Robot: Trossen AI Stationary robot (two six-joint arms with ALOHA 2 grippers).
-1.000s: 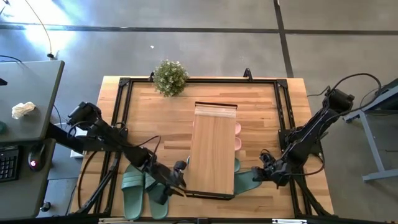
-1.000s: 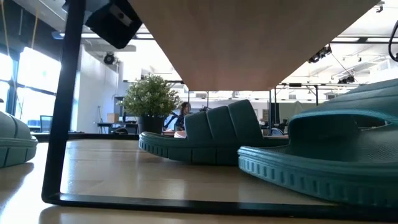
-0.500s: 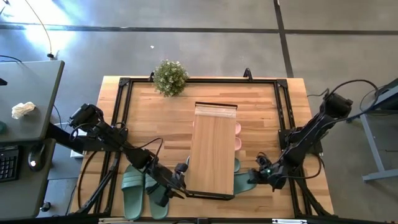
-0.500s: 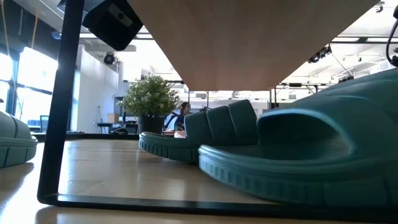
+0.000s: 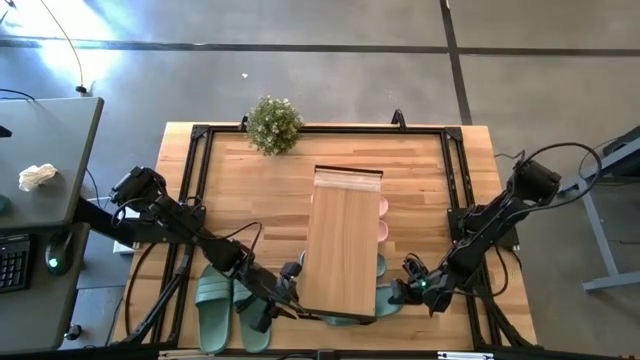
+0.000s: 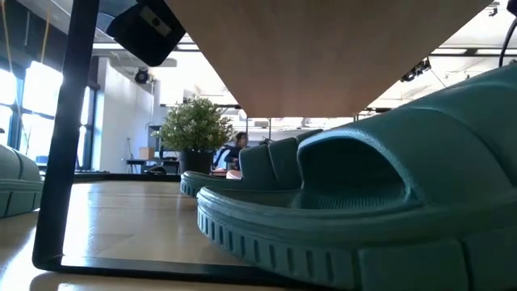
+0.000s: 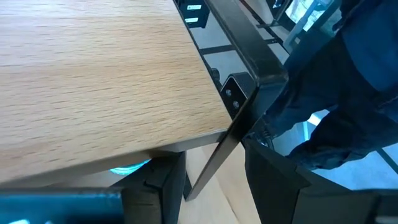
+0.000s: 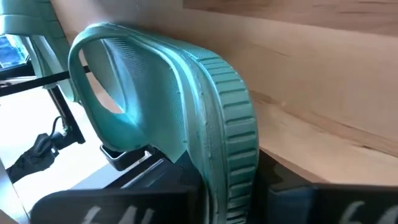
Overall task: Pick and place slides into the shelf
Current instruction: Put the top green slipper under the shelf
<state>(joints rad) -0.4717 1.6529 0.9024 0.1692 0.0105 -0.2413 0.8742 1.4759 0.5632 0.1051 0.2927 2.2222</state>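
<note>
Between right gripper [image 8: 227,186] fingers: green slide [image 8: 186,112]; partly under shelf [image 5: 342,240].

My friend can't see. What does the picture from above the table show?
A wooden shelf stands mid-table while the right gripper, shut on a green slide, pushes it under the shelf's near end. The left gripper is at the shelf's near left corner beside two more green slides; a small plant stands at the far edge.
</note>
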